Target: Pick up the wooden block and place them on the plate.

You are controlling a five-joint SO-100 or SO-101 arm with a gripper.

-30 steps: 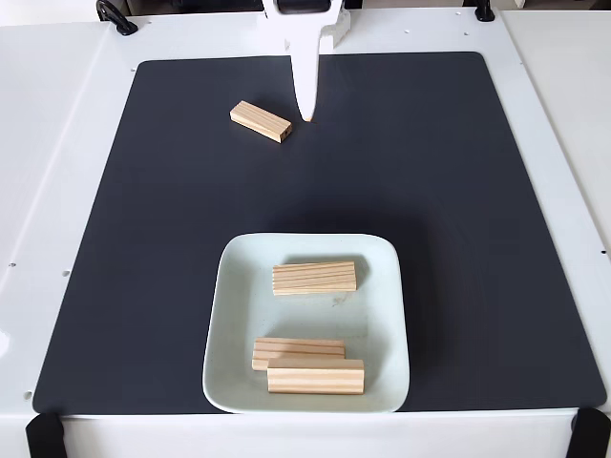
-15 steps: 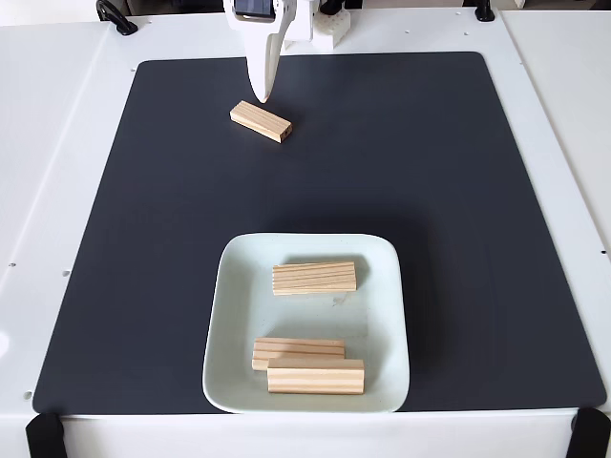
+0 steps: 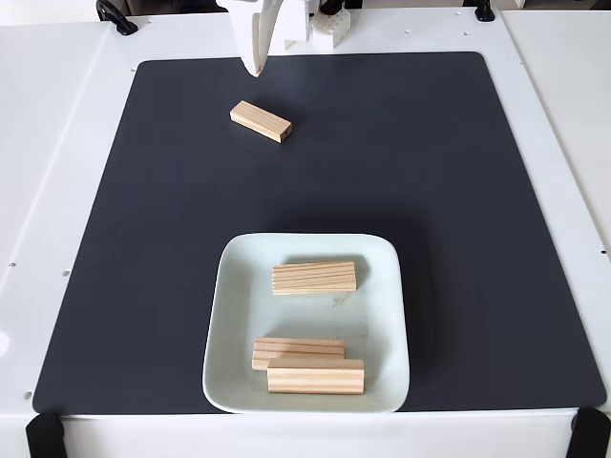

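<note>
Fixed view, looking down on a white table (image 3: 67, 143) covered by a dark mat (image 3: 449, 191). At the top edge, the white gripper (image 3: 256, 69) points down toward the mat's far border; its two fingers converge to a single narrow tip with only a thin gap visible higher up, so the jaws stand nearly or fully closed and hold nothing. Whether the tip touches the mat cannot be told.

One block (image 3: 261, 121) lies flat on the mat, just below and slightly right of the gripper tip, apart from it, its long axis running diagonally from upper left to lower right.

The plate (image 3: 382, 324) sits on the near half of the mat, close to its front edge and well apart from the loose block. Three blocks lie in the plate. The upper block (image 3: 314, 277) rests crosswise near the plate's middle, almost level. The other two are at the plate's near side: a rear block (image 3: 298, 347) and a front block (image 3: 316, 376), lying parallel and touching or overlapping, the front one shifted slightly to the right.

Black straps (image 3: 43, 434) show at the table's two near corners.
</note>
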